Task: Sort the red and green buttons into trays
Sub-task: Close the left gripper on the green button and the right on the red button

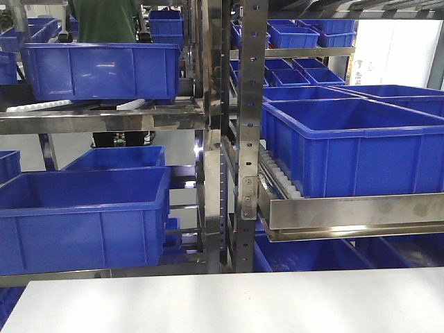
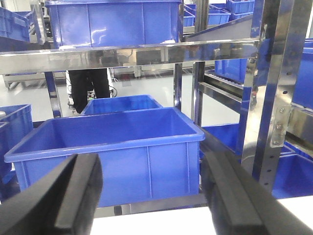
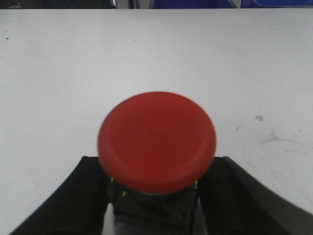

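The red button point(image 3: 156, 142) fills the right wrist view, its round red cap facing the camera over a dark blocky base. My right gripper point(image 3: 156, 200) is shut on that base, one black finger pressed against each side, above the white table point(image 3: 156, 58). In the left wrist view my left gripper point(image 2: 154, 196) stands open with nothing between its fingers point(image 2: 80, 191); it points at the rack beyond the table edge. The green button and the trays are out of view. Neither gripper shows in the front view.
Deep blue crates point(image 1: 83, 215) point(image 1: 347, 146) point(image 2: 107, 142) sit on steel racks behind the table point(image 1: 222, 305). A steel rack post point(image 1: 246, 139) stands in the middle. A person in a green shirt point(image 1: 104, 17) stands behind the racks.
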